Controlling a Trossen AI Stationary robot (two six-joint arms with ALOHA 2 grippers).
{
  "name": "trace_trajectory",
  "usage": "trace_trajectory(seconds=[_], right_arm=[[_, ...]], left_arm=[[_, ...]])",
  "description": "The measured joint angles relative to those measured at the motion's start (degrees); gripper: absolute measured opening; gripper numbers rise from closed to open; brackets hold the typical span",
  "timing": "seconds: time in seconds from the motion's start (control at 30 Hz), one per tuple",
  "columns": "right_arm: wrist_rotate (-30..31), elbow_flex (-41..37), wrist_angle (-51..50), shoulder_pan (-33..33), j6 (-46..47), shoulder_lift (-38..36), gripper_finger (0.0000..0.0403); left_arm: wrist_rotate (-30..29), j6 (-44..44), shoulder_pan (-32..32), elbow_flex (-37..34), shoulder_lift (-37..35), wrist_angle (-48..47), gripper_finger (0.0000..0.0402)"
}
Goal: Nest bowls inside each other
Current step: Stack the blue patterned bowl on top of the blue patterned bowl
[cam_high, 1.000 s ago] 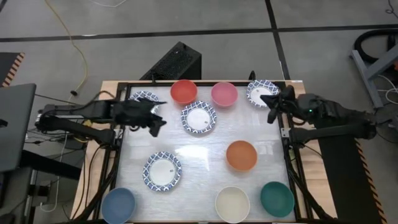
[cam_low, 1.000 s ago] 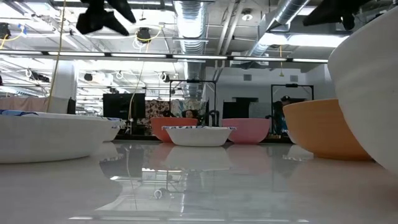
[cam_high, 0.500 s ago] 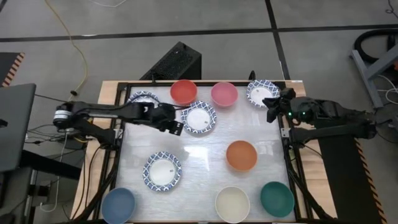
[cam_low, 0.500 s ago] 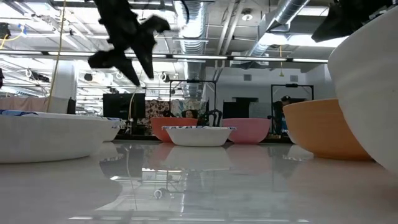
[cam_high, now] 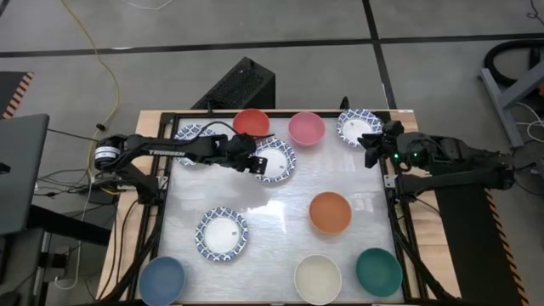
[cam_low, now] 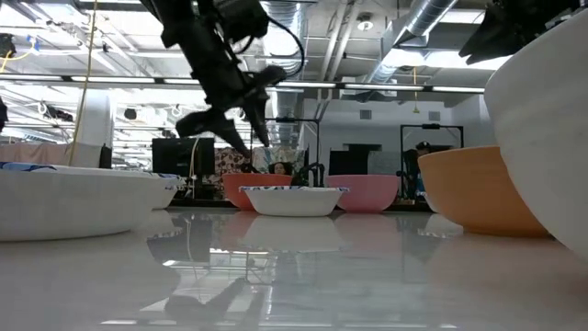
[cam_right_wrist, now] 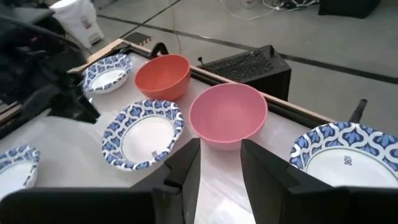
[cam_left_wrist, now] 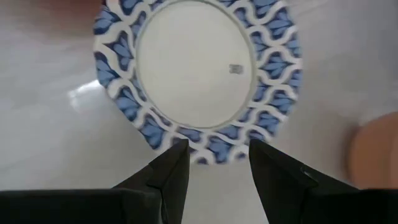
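White glossy table bearing ten bowls: four along the upper edge of the frame, one patterned just below them, orange centre-right, patterned lower left, three along the bottom.

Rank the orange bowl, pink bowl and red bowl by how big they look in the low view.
1. orange bowl, far the largest, though it is nearest the camera.
2. pink bowl.
3. red bowl, partly hidden behind a patterned bowl, so its rank is unsure.
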Motion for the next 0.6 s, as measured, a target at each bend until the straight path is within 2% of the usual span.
trace_trajectory(seconds=[0.27,0.4,0.6], right_arm=[[-0.38,0.0,-0.07,-0.12,-0.62,-0.02,0.0139],[-0.36,0.0,-0.07,-0.15,-0.78,0.0,0.0139],[-0.28,-0.02,-0.09,-0.15,-0.75,0.0,0.0139]], left_arm=[[0.02,3.23,0.92,0.0,0.85,-0.47,0.016],[0.02,3.54,0.92,0.02,-1.37,-1.26,0.0185],[0.91,1.9,1.05,0.0,-2.8,-7.3,0.023]])
